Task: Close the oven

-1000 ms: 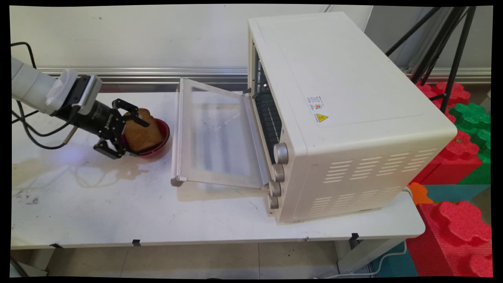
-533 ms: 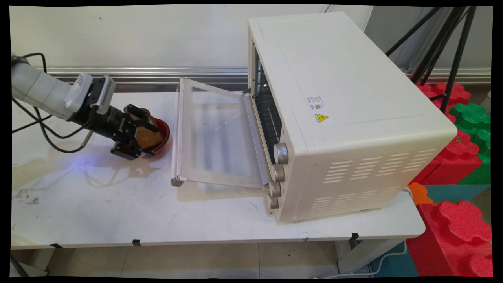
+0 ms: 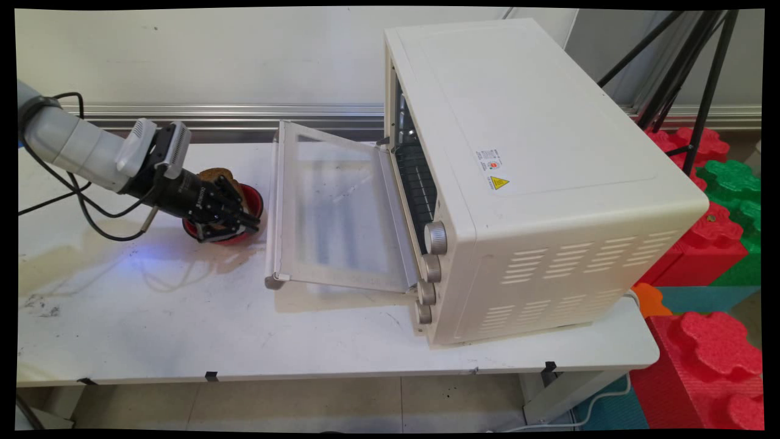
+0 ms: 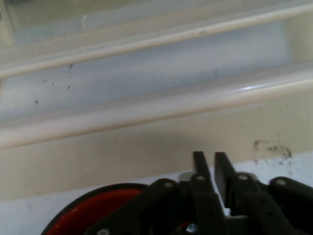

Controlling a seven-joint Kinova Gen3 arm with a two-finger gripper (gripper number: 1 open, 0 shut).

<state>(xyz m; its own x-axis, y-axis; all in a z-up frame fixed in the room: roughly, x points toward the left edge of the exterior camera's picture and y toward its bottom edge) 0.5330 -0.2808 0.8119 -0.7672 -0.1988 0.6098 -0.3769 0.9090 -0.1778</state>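
Fingers [image 4: 199,164] of the black hand [image 3: 247,221] are almost shut, holding nothing, over one red round bowl [image 3: 253,196] with one brown bread slice [image 3: 214,175], left of one cream toaster oven [image 3: 536,177] on the white desk [image 3: 183,317].

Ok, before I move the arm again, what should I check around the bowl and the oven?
1. Toaster oven door fully down: ok.
2. Bread slice in the red bowl: ok.
3. Gripper holding bread: not ok, shut with nothing between its fingers.
4. Oven rack free: cannot tell, mostly hidden.
5. Gap to the door handle: cannot tell.
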